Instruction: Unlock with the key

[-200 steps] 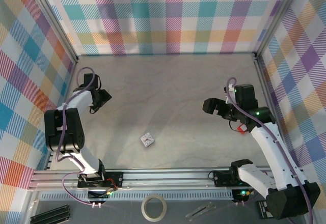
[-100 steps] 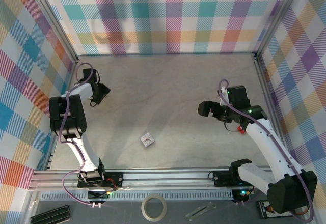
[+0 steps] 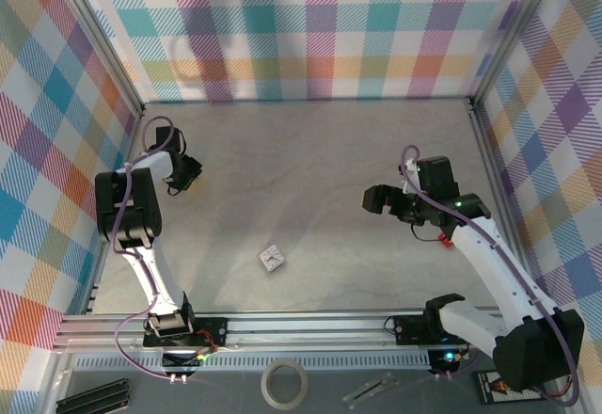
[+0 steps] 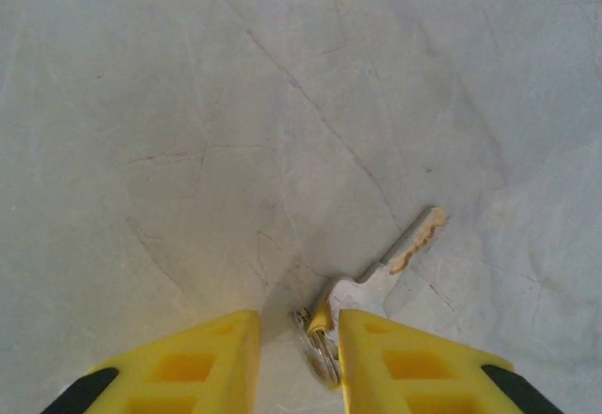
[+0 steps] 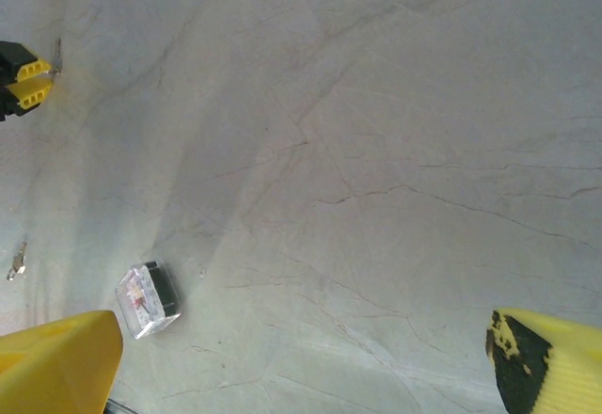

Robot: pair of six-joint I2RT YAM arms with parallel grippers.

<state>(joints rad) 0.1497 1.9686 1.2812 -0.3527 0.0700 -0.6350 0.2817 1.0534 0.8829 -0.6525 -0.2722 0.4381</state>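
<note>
Here left end effector point(image 4: 299, 339) narrowly brackets the key point(image 4: 395, 259), perhaps gripping; right end effector point(image 5: 301, 343) gapes wide

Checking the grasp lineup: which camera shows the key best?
The left wrist view: the key lies close up on the table, its head between the left gripper's yellow fingers. The right wrist view gives a faraway sliver beside that gripper; from the top camera it's too small to tell.
</note>
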